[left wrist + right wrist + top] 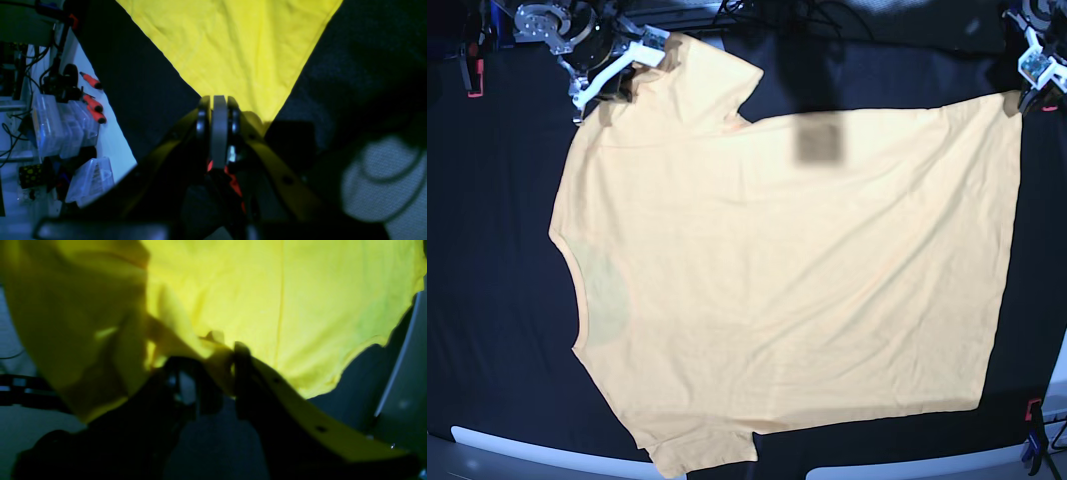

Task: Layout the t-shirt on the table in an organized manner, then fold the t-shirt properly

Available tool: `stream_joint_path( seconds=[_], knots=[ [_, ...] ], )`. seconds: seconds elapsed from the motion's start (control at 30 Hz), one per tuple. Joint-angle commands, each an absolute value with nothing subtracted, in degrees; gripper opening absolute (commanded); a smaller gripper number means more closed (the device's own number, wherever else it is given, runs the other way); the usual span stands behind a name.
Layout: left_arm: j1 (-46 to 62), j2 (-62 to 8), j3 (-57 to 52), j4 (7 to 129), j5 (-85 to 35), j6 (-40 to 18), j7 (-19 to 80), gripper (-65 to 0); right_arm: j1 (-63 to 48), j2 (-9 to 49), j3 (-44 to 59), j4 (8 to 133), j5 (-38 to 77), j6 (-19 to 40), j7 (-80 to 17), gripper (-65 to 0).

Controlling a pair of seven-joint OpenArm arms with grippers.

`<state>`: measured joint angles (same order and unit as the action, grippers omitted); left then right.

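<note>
T-shirt (787, 270) spread flat across black tabletop (497, 300), filling frame centre. Left gripper (219, 100) jaws pressed together at hem corner, upper right. Right gripper (217, 350) jaws pinching sleeve fabric, upper left.

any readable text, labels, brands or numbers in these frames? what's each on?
None readable.
t-shirt: plain, no print or visible tag.
table: black cloth, no markings.
Clear plastic boxes beside the table in the left wrist view: any labels too blurred to read.
</note>
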<state>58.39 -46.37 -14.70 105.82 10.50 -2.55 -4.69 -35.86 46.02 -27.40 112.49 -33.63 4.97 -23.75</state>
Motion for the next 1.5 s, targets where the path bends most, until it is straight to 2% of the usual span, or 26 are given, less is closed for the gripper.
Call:
stream_joint_path(
  seconds=[0.0, 0.03, 0.07, 0.2, 0.33, 0.73, 0.87, 0.97, 1.0, 1.13, 1.27, 1.47],
  knots=[
    [58.76, -47.00, -15.33, 106.54, 10.41, -1.52, -5.65, -65.0, -36.03, 46.48, -27.46, 112.99, -32.99, 5.41, -23.35, -57.7],
    [58.76, -47.00, -15.33, 106.54, 10.41, -1.52, -5.65, -65.0, -36.03, 46.48, -27.46, 113.01, -33.01, 5.37, -23.35, -63.5],
    [58.76, -47.00, -15.33, 106.54, 10.41, -1.52, -5.65, -65.0, -36.03, 46.48, -27.44, 113.03, -33.04, 4.91, -23.35, -65.0],
    [58.76, -47.03, -15.33, 106.54, 10.41, -1.52, -5.63, -65.0, -36.42, 46.52, -27.44, 115.22, -32.99, 0.32, -26.74, -65.0],
    [58.74, -47.03, -15.33, 106.54, 10.41, -1.52, -5.65, -65.0, -38.04, 47.57, -27.38, 120.79, -33.01, 0.32, -32.10, -65.0],
    [58.74, -47.05, -15.33, 106.78, 10.55, -1.52, -7.46, -65.0, -48.14, 48.90, -17.58, 125.27, -32.97, 0.12, -31.70, -65.0],
    [58.76, -47.07, -15.33, 109.71, 16.34, -1.52, -5.58, -65.0, -48.42, 48.90, -16.51, 125.27, -32.56, 0.14, -31.38, -65.0],
    [59.09, -47.48, -15.33, 113.43, 17.61, -1.61, -0.16, -44.1, -48.42, 48.86, -16.51, 125.27, -32.56, 0.14, -31.38, -65.0],
    [59.57, -47.90, -15.33, 114.69, 17.74, -1.74, 1.98, -40.6, -48.42, 48.88, -16.51, 125.27, -32.58, 0.12, -31.38, -65.0],
    [63.05, -49.76, -15.33, 118.96, 22.68, -2.81, 6.02, -39.8, -48.40, 48.86, -16.51, 125.27, -32.58, 0.12, -31.35, -65.0],
    [64.14, -49.87, -15.27, 119.07, 25.52, -9.96, 6.04, -39.8, -48.40, 48.86, -16.51, 125.27, -32.58, 0.14, -31.40, -65.0],
    [62.08, -49.69, -15.27, 114.76, 25.52, -10.09, 5.87, -39.8, -48.40, 48.86, -16.51, 125.27, -32.60, 0.12, -31.38, -65.0]
  ],
)
